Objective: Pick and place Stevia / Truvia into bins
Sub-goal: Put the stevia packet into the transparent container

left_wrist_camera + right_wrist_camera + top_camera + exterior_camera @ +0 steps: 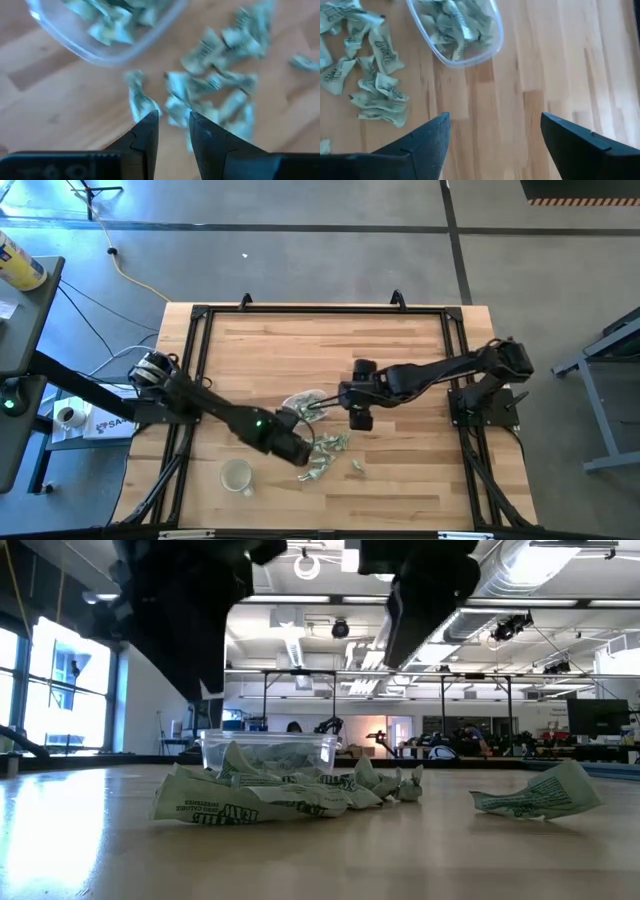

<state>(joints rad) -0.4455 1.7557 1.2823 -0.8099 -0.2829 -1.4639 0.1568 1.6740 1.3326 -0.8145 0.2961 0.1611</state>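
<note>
Crumpled sachets [265,795] before clear tub [268,748]

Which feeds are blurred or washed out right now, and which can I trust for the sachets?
Left wrist view: motion-blurred, sachets and tub smeared. Right wrist view: sharp, print on the sachets legible. Low view: backlit by bright windows and ceiling lights, both arms in silhouette. High view: evenly lit, but the sachets are tiny.

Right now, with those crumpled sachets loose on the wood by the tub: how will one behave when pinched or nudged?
Probably floppy: the sachets lie creased and twisted, so one should bend in a pinch. Likely very light; a nudge would slide it across the smooth table, not roll it. They overlap in a heap beside the tub, so neighbours may drag along.
</note>
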